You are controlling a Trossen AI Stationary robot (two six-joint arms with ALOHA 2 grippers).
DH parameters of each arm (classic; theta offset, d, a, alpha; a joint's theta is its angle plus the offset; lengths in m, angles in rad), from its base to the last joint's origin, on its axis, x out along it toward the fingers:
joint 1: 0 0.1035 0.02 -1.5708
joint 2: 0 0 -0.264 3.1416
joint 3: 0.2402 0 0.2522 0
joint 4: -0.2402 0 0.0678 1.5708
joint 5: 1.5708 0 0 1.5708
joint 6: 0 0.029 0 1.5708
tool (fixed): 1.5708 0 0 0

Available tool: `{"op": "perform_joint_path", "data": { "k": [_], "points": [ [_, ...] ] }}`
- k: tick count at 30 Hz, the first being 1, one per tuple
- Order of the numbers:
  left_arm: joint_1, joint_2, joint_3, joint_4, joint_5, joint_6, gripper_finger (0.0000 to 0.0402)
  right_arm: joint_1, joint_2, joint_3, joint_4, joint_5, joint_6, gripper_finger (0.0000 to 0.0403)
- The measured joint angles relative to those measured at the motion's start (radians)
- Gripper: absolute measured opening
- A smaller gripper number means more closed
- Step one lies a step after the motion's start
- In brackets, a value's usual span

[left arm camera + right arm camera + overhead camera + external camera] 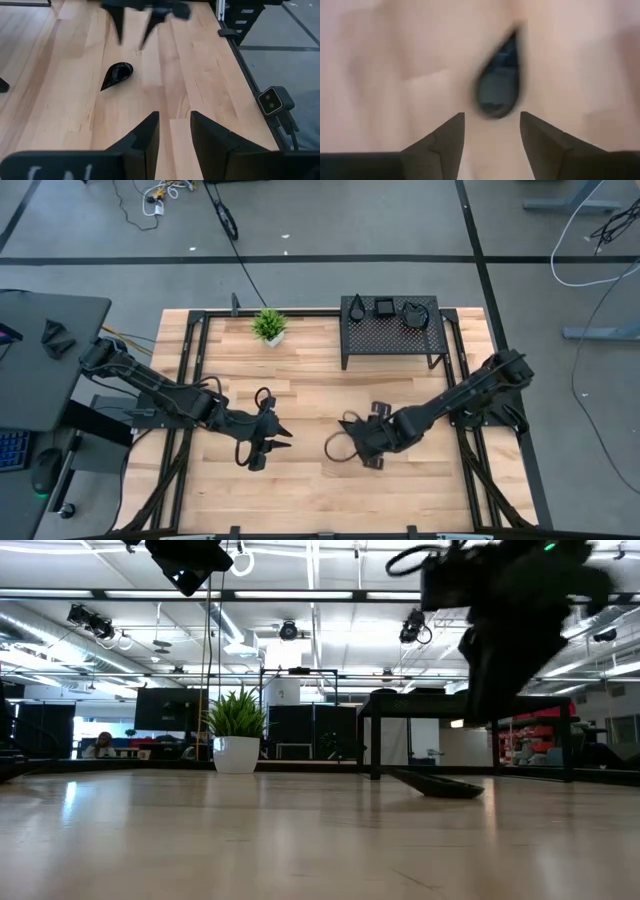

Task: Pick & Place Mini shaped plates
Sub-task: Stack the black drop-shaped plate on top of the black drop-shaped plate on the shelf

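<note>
Directly beneath the right gripper, whose fingers stand apart and hold nothing, a teardrop plate lies flat on the wooden table. Near the table's middle the left gripper hovers with fingers parted, empty. Three more mini plates sit on the black perforated rack at the far edge, beside a small potted plant.

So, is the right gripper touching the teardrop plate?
Apart. In the right wrist view, the teardrop plate lies on the table beyond the right gripper, bare wood between.
</note>
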Motion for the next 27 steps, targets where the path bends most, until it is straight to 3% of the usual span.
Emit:
{"op": "perform_joint_path", "data": {
  "k": [5, 18, 27],
  "points": [
    [-0.001, 0.000, 0.000, 0.000, 0.000, 0.000, 0.0115, -0.050, 0.001, -0.067, 0.071, 0.042, 0.096, 0.0176],
    [-0.016, 0.000, 0.000, 0.000, 0.000, 0.000, 0.0115, -0.143, 0.002, -0.335, 0.560, 0.029, -0.004, 0.0132],
    [-0.016, 0.000, 0.000, 0.000, 0.001, 0.000, 0.0115, -0.153, 0.002, -0.378, 0.642, -0.005, -0.004, 0.0051]
  ]
}}
